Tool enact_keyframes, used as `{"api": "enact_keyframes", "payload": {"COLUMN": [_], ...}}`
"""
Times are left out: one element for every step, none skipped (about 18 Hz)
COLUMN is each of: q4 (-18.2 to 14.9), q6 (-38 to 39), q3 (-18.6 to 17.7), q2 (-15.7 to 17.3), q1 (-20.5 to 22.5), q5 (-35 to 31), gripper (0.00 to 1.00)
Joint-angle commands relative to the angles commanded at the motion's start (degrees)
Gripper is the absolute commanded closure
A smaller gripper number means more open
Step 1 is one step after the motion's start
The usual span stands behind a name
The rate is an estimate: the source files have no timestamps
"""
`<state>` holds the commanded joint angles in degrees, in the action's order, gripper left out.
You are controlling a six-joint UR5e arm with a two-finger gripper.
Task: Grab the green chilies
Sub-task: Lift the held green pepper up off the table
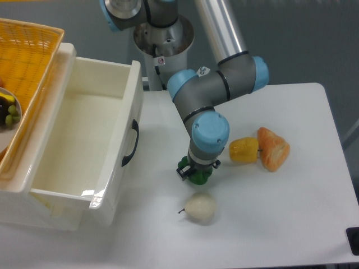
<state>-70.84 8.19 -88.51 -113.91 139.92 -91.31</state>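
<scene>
Mid-table: gripper (196, 173) clamped on green chilies (198, 177); whitish fruit (200, 208) just below. Yellow pepper (243, 150) off right, touching orange piece (273, 148).

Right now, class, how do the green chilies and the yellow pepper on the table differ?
The green chilies are dark green; the yellow pepper is yellow. The chilies sit under the tool, mostly hidden, while the pepper lies in full view, untouched by it. The pepper lies against an orange food item; the chilies stand apart. Both are toy vegetables.
</scene>
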Motion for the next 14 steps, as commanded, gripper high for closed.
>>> {"api": "enact_keyframes", "payload": {"q4": [0.00, -0.09, -0.09, 0.00, 0.00, -0.09, 0.00, 0.09, 0.00, 0.00, 0.00, 0.09, 0.09, 0.00], "q6": [-1.49, -2.99, -4.39, -5.89, -7.64, -9.84, -12.56, -15.80, -18.97, -21.26, -23.11, -25.22, -27.76, -30.57], "q3": [0.35, 0.44, 0.53, 0.53, 0.53, 0.45, 0.18, 0.18, 0.27, 0.36, 0.36, 0.18, 0.01, -0.08], "q2": [0.53, 1.06, 1.58, 2.37, 2.90, 3.08, 3.60, 4.04, 4.14, 4.49, 4.92, 5.28, 5.80, 6.85], "q1": [0.09, 0.17, 0.18, 0.18, 0.18, 0.00, -0.26, -0.61, -1.05, -1.05, -1.14, -1.14, -1.32, -1.75], "q5": [-0.96, -2.11, -3.34, -4.22, -4.84, -5.89, -8.07, -9.83, -10.29, -10.29, -10.20, -10.12, -9.94, -9.85], "gripper": [0.48, 0.48, 0.48, 0.48, 0.48, 0.48, 0.48, 0.48, 0.48, 0.48, 0.48, 0.48, 0.48, 0.48]}}
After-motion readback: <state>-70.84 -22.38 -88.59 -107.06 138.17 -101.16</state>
